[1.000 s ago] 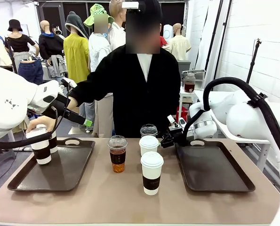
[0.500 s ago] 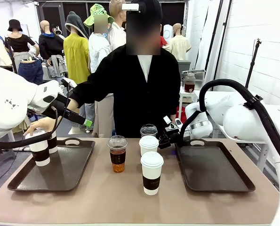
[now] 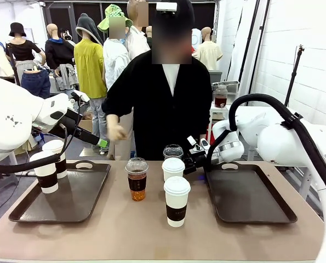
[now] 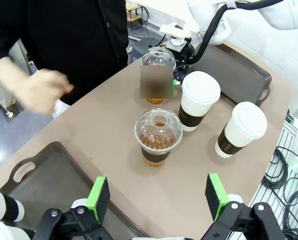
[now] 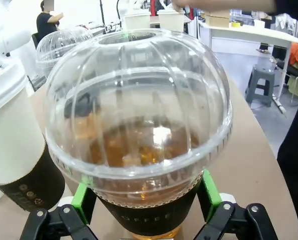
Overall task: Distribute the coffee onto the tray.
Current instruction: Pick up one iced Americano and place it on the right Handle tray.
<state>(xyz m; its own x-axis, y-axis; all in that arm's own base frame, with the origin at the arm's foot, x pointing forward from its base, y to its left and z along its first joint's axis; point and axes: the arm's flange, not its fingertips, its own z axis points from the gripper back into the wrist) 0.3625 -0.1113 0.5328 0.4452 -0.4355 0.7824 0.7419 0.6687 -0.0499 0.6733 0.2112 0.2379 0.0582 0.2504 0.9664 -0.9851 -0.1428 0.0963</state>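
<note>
Standing between the two green pads point(image 5: 82, 197) of the right hand point(image 5: 144, 200), a clear dome-lidded cup point(image 5: 138, 125) of brown drink hides much of the counter point(image 5: 249, 150) behind it in the right wrist view; the hand is released, its fingers spread wide on either side of the cup's dark sleeve, and whether the pads touch the sleeve cannot be told; the cup's base is cut off at the bottom edge; a white paper cup point(image 5: 13, 140) is cropped at the left edge.

From the front, that dome-lidded cup sits at the centre of the frame with only its lid showing above the white paper cup before it; the right hand is just right of it, small and dark, its fingers hard to make out; the right tray point(image 3: 250, 197) lies bare at lower right.

A second dome-lidded cup point(image 3: 136, 178) stands left of centre; a nearer paper cup point(image 3: 177, 201) stands below centre; two more paper cups point(image 3: 46, 171) sit on the left tray point(image 3: 75, 200), partly behind the left arm's cable.

At the bottom of the left wrist view, the left hand point(image 4: 157, 200) is released, holding nothing, above the counter's near edge and below the second dome-lidded cup; the person's hand point(image 4: 38, 90) at upper left is blurred.
</note>
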